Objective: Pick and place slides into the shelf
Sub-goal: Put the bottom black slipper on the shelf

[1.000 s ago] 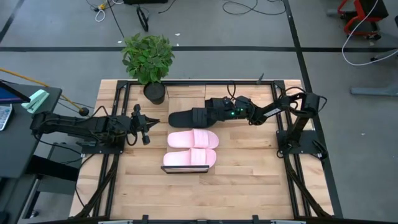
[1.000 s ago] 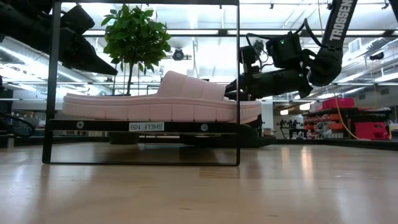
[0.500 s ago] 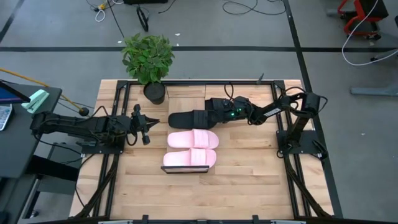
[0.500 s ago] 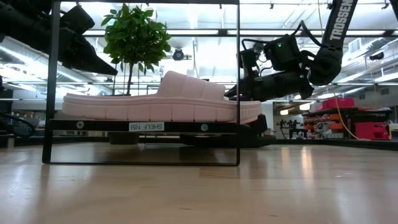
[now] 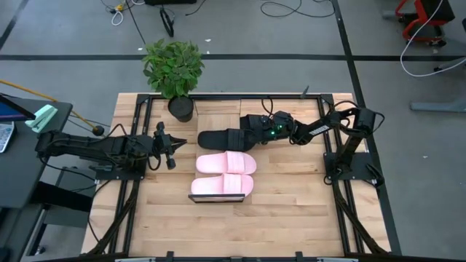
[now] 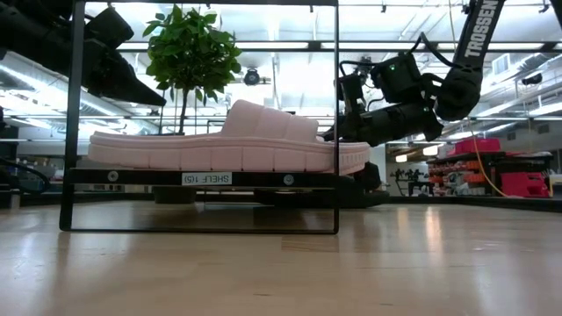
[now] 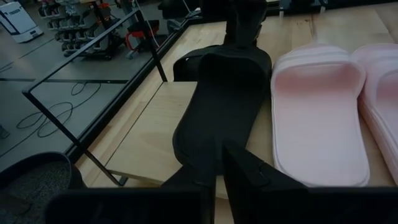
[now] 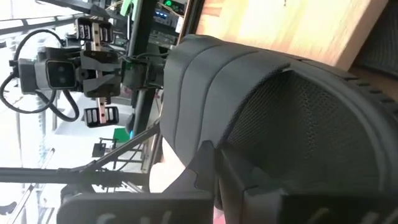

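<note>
Two arms low, right gripper [image 5: 246,131] at black slide [image 5: 218,138]

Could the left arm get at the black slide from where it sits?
Probably yes: the left gripper faces the black slide with bare tabletop between, though the right gripper is already at its far end.

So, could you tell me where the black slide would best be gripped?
Probably by its wide strap, coming from the toe end, where the right gripper is. The strap arches above the flat sole, giving an edge to pinch.
</note>
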Motion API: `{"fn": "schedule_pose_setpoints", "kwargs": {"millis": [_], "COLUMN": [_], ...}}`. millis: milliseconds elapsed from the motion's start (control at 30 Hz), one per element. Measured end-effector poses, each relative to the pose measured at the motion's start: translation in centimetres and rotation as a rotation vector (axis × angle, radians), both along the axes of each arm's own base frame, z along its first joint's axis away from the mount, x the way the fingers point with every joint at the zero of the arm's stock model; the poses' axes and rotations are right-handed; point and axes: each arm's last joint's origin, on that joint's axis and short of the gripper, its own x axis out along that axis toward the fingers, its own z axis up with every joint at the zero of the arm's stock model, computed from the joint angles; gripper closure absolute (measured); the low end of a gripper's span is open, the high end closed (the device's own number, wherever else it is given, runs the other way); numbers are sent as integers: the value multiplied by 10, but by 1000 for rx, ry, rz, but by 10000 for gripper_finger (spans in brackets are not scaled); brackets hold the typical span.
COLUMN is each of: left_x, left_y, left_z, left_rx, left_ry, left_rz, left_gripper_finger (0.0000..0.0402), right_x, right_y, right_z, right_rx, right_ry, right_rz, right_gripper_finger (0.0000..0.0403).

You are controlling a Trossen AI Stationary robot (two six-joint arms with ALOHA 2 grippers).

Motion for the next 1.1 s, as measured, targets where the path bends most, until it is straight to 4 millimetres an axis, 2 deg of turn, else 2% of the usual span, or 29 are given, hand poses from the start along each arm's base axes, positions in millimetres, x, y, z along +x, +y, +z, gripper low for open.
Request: {"fn": "schedule_pose_setpoints", "kwargs": {"millis": [100, 433, 700, 900, 1100], "left_x": [0, 0, 0, 0, 0], "left_y": [0, 0, 0, 0, 0], "left_z": [0, 0, 0, 0, 0], "left_rx": [2, 3, 3, 2, 2], "left_ry": [1, 2, 1, 2, 1], "left_rz": [-1, -1, -1, -1, -1], "left_gripper_finger": [376, 365, 376, 370, 363], "right_x": [0, -1, -1, -5, -18], "right_y": [0, 1, 2, 1, 2], "right_z": [0, -3, -3, 11, 23], "right_rx": [-14, -14, -4, -12, -19], "right_ry": [0, 23, 20, 4, 103], "right_rz": [3, 15, 35, 38, 27], "right_gripper_finger": [391, 331, 311, 307, 307]}}
